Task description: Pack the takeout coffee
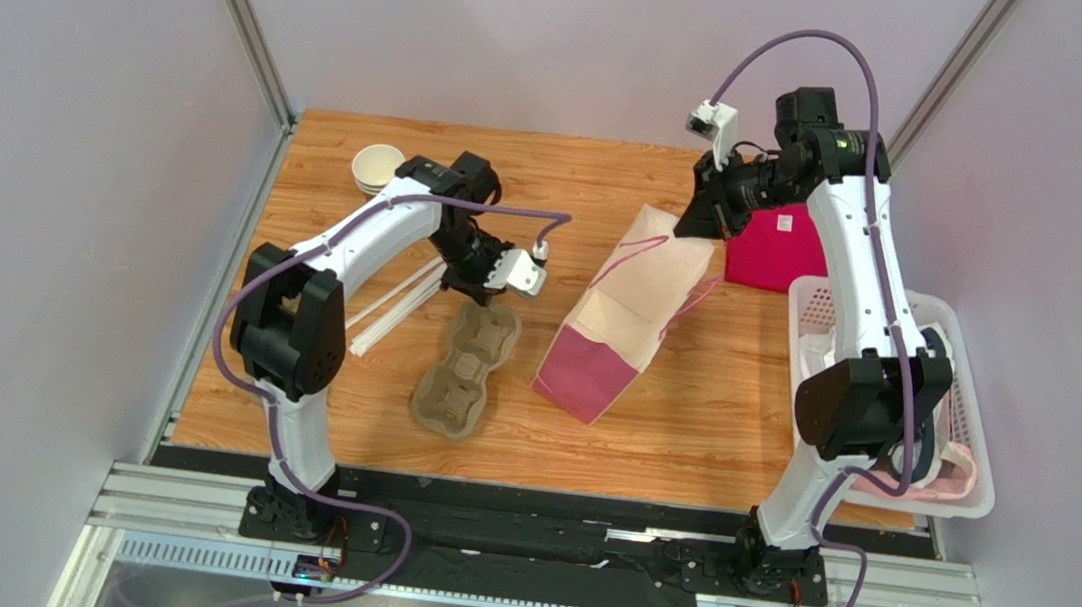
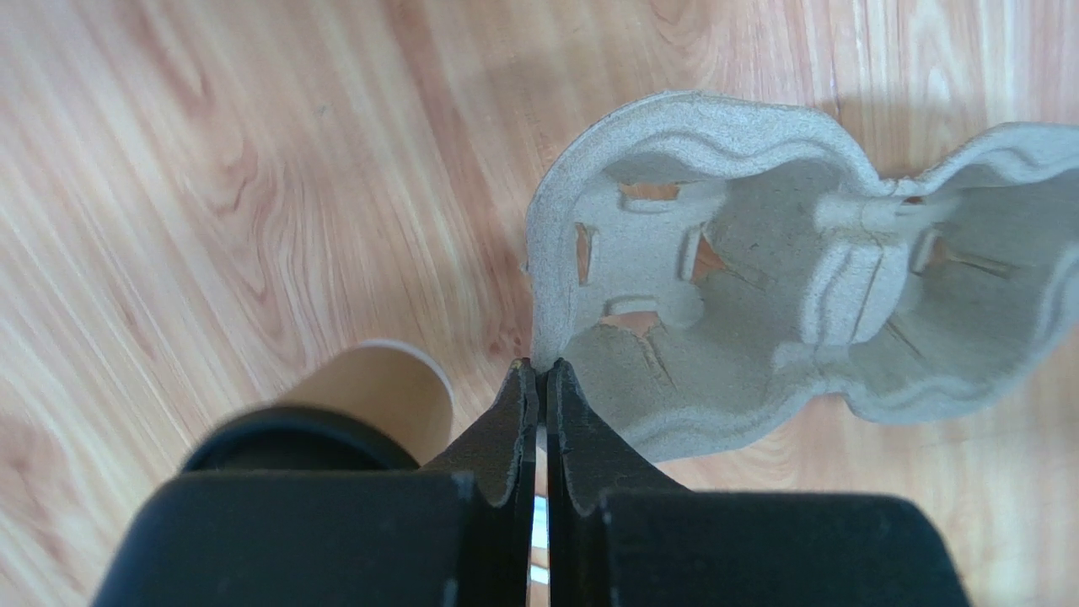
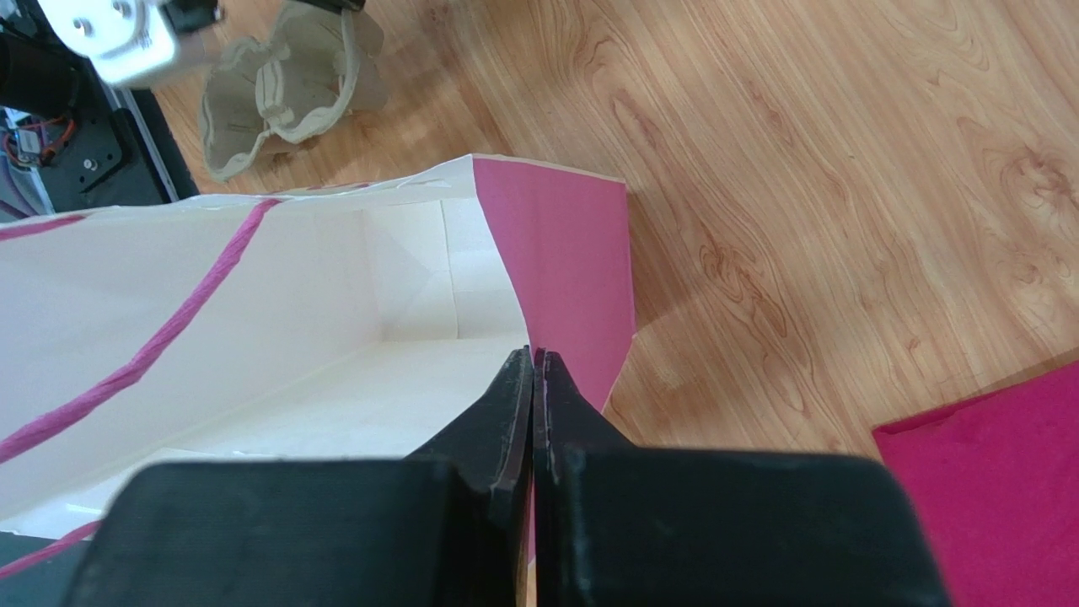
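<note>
Left gripper (image 2: 542, 369): jaws pressed together, tips at the pulp carrier (image 2: 760, 253) rim. Coffee cup (image 2: 380, 392), black lid (image 2: 298, 436) on, lies just left of them. Only the wrist view shows it; overhead, the left arm (image 1: 358, 232) covers it. Right gripper (image 3: 532, 361): clamped on the paper bag (image 3: 253, 316) mouth edge.

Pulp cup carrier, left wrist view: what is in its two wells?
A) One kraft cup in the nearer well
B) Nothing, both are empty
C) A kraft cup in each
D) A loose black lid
B: both wells of the pulp cup carrier show only bare pulp, and the kraft coffee cup with its black lid is outside the carrier, over the wooden table beside the left claw.
</note>
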`<state>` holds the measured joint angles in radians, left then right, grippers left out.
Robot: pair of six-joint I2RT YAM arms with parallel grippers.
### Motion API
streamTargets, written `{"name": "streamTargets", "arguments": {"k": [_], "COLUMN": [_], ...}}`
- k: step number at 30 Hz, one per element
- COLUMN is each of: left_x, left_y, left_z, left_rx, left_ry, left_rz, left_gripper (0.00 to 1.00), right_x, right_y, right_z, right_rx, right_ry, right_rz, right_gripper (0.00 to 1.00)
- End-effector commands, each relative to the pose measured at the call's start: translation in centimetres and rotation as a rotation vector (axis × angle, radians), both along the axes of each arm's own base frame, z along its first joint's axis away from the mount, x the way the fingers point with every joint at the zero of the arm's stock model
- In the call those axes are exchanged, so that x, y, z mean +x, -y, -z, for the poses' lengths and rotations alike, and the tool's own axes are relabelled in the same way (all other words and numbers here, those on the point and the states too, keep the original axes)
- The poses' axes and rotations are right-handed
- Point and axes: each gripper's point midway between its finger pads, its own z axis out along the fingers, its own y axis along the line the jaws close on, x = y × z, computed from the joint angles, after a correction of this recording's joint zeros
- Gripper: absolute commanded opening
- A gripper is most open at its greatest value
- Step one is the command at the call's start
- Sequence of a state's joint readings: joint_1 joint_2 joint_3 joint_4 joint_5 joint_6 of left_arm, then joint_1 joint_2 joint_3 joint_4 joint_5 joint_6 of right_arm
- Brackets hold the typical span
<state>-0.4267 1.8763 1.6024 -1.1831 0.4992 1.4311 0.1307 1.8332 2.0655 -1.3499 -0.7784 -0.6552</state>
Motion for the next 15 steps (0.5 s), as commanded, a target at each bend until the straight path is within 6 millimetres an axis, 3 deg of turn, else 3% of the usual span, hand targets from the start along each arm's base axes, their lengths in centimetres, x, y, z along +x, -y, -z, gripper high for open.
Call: {"name": "streamTargets", "arguments": {"k": [1, 4, 7, 8, 10, 11, 13, 14, 15], "left_x": [-0.6, -1.8, -2.0, -1.9, -1.5, -1.5, -1.6, -2.0, -2.3], "left_y": [0.1, -0.8, -2.1, -2.5, -3.8, -4.3, -5.1, -5.4, -5.5], "left_z": [-5.2, -7.8, -11.7, -13.9, -16.5, -19.3, -22.2, -25.1, -26.7], "left_rx": [-0.117, -0.140, -0.211, -0.249, -0.303, -0.351, -0.399, -0.444, -0.474], "left_ry": [-0.018, -0.017, 0.001, 0.040, 0.047, 0.102, 0.133, 0.202, 0.237], "left_rz": [-0.173, -0.231, -0.346, -0.378, -0.511, -0.544, -0.628, -0.642, -0.657], "left_gripper": [0.00, 0.00, 0.00, 0.00, 0.00, 0.00, 0.00, 0.00, 0.00], "right_x": [-1.8, -2.2, -2.7, -3.0, -3.3, -3.5, -3.9, -4.0, -4.0], "right_y": [-0.5, -0.9, -1.3, -1.4, -1.8, -2.0, -2.3, -2.3, -2.3], "right_z": [-0.3, -0.6, -0.9, -1.3, -1.6, -1.9, -2.3, -2.5, -2.8], "right_rx": [-0.039, -0.049, -0.053, -0.052, -0.046, -0.046, -0.054, -0.057, -0.064], "right_ry": [-0.011, 0.004, 0.017, 0.027, 0.040, 0.049, 0.075, 0.080, 0.101], "right_rz": [-0.061, -0.089, -0.112, -0.115, -0.127, -0.128, -0.129, -0.126, -0.118], "right_gripper": [0.00, 0.00, 0.00, 0.00, 0.00, 0.00, 0.00, 0.00, 0.00]}}
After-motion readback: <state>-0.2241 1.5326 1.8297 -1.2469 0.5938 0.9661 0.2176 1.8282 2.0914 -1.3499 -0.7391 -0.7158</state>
